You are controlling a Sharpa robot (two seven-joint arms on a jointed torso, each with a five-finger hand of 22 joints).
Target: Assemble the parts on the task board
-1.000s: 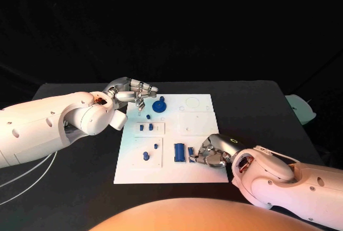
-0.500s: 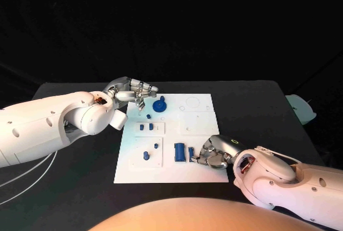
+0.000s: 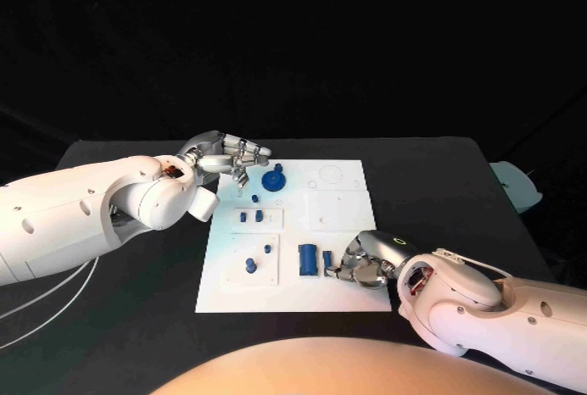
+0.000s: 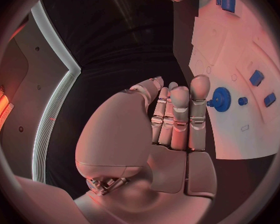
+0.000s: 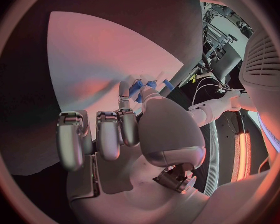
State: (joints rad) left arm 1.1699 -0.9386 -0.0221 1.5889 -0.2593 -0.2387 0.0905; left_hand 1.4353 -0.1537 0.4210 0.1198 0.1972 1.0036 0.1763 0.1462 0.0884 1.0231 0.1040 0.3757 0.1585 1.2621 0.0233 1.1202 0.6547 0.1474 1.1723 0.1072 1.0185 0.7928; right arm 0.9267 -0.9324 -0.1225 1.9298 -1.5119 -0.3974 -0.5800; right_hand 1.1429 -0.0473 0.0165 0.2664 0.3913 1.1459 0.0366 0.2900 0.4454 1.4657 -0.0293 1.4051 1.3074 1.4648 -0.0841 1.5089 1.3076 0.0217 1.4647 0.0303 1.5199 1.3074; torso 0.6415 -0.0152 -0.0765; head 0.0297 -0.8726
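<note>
Near the task board's (image 3: pixel 293 234) front edge, the right hand (image 3: pixel 362 264) pinched a small blue part (image 3: pixel 328 260). Seating it would need a squared, gentle press. The left hand (image 3: pixel 227 158) hung empty, fingers loosely extended.

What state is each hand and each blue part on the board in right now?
Left hand: holds nothing, fingers extended, beside the gear.
Right hand: fingers on a small blue part.
Gear: sitting on the board.
Blue block: on the board, untouched.
</note>
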